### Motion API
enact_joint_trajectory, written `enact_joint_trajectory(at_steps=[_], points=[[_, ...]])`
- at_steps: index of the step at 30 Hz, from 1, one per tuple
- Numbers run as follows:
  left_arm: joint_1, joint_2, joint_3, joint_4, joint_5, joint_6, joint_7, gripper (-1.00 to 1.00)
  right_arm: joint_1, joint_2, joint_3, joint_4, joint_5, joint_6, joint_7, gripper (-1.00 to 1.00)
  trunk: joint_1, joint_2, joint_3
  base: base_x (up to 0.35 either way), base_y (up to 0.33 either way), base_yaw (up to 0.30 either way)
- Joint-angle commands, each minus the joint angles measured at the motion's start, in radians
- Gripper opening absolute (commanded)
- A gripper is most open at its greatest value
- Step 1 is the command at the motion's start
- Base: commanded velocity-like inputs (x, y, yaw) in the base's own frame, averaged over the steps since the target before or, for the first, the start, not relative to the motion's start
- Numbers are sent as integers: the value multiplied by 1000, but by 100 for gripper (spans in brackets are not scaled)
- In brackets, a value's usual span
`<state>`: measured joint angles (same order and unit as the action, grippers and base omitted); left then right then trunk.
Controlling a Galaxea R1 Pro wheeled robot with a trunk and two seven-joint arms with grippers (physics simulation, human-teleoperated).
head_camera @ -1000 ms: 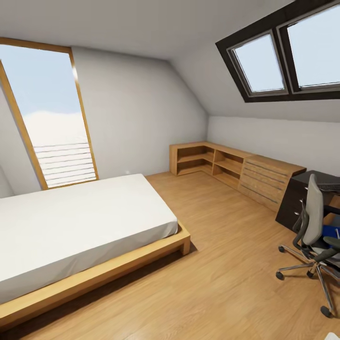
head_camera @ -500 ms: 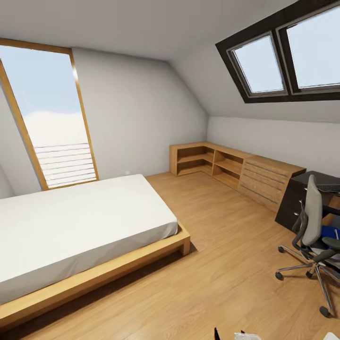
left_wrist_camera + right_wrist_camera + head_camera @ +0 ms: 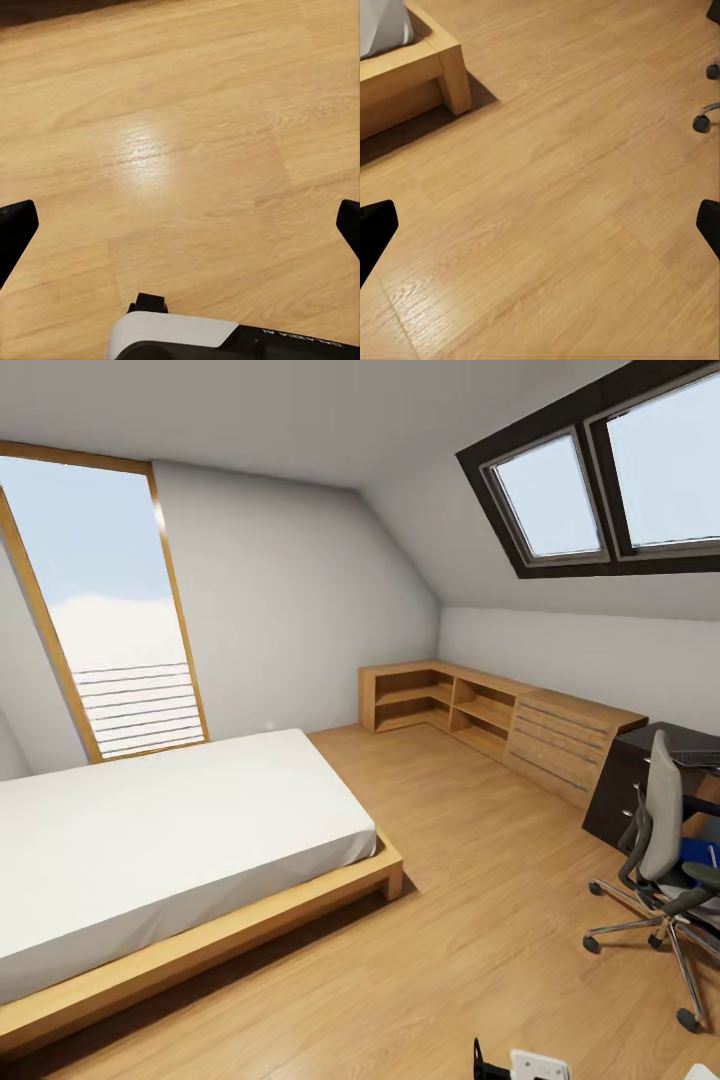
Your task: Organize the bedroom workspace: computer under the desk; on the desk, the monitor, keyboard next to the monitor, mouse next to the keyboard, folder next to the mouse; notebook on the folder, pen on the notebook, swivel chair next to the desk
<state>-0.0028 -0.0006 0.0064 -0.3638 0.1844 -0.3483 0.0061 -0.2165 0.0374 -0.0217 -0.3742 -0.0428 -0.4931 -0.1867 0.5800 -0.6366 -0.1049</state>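
Out on bare floor, well apart from the work, with nothing yet in hand. Left gripper (image 3: pixel 180 229) spread wide over plain boards, empty; right gripper (image 3: pixel 540 229) just as wide and just as empty. Far ahead of the right gripper and off to its right: chair (image 3: pixel 662 830), turned toward the desk (image 3: pixel 640 765), with the blue folder (image 3: pixel 697 852) lying on the seat, half hidden by back and armrest. Something pale on the folder's far edge, too small to name. Casters (image 3: pixel 703 121) still beyond the right gripper's reach, bed corner (image 3: pixel 444 64) ahead of it on the other side. Likely trouble: rolling in too fast or too square and bumping the star base, sending the chair spinning or skating off and perhaps tipping the folder to the floor. Also possible: swinging the trunk toward the desk and clipping the bed frame ahead of the left gripper. Wide fingers could catch an armrest on the way to the seat. Safer to come in slowly from the open side, arms tucked
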Motion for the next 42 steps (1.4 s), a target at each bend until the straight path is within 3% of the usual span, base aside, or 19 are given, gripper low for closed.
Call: enact_joint_trajectory(at_steps=[1,8,15,42], points=[[0,0,0,0,4,-2,1,100,-1,1,-2,3,-5,-4,1,100,0,-1,-2,0,0,-32],[0,6,2,3,6,-5,1,100,-1,-2,-8,10,-6,-5,-1,100,0,-1,-2,0,0,-160],[0,8,1,4,6,-54,2,100,-1,2,-5,24,-6,-18,-1,100,0,-1,-2,0,0,-256],[0,5,0,5,7,-60,2,100,-1,-3,-7,57,-6,-44,0,100,0,-1,-2,13,16,-266]])
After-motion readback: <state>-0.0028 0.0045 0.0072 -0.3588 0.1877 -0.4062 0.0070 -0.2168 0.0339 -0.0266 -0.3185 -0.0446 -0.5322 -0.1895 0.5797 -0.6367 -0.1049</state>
